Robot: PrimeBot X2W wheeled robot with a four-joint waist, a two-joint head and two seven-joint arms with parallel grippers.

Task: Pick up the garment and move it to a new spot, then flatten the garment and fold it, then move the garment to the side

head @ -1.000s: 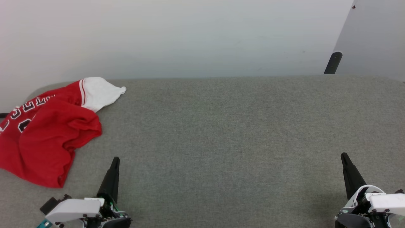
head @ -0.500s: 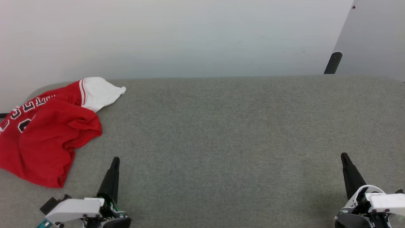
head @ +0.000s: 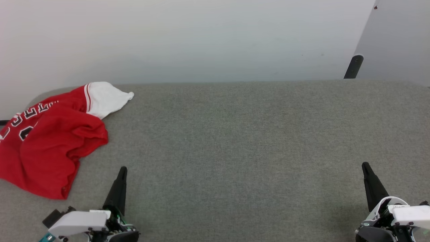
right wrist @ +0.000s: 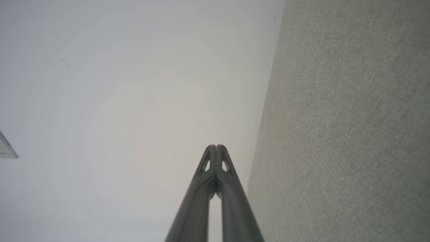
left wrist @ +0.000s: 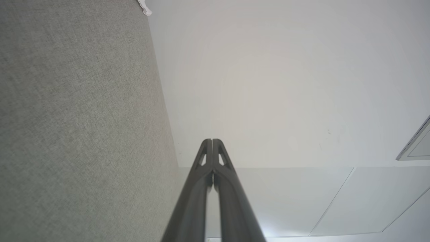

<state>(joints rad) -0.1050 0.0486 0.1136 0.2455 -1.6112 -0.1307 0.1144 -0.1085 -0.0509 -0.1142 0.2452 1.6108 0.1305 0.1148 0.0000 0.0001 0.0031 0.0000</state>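
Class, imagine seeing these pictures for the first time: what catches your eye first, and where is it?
The red garment stands out at once, crumpled at the left end of the grey fabric surface, a white sleeve at its far side. Next come two dark grippers near the front edge: the left gripper close to the garment but apart from it, the right gripper far off on the right, both shut and empty.

I see the garment lying crumpled at the far left corner of the grey tabletop, cut off by my left frame edge. It is red, its lower part bunched over the chest and partly hiding the black lettering. Its white sleeve points along the far edge.
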